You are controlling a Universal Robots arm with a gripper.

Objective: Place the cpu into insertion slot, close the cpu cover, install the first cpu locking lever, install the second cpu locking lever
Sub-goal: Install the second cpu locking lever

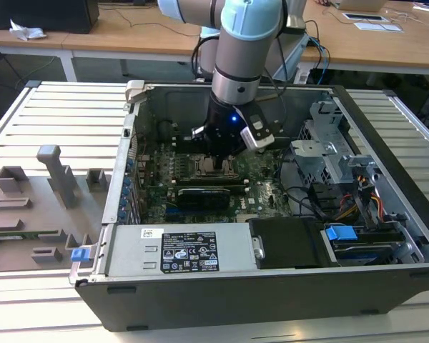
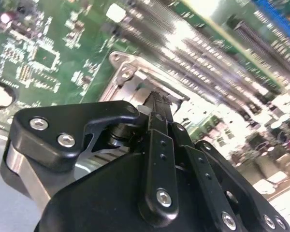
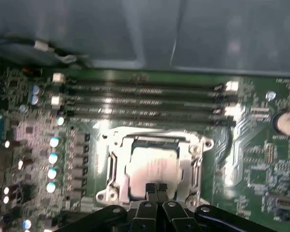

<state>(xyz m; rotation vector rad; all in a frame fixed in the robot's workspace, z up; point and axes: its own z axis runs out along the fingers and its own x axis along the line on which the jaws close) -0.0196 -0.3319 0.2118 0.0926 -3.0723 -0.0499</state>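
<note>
The pale silver-grey square cpu (image 3: 152,166) lies flat in the silvery-rimmed insertion slot (image 3: 111,166) on the green motherboard (image 3: 261,159), framed by the thin silvery cpu cover (image 3: 195,157). The black gripper (image 3: 157,188), fingertips pressed together, sits at the socket's near edge.

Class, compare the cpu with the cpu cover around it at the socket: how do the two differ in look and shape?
The cpu is a solid, pale, matte square; the cpu cover is an open frame with a large window. The cpu sits in the middle, the cover rings it with shiny, stepped edges. Both are silvery metal and lie flat on the green motherboard.
</note>
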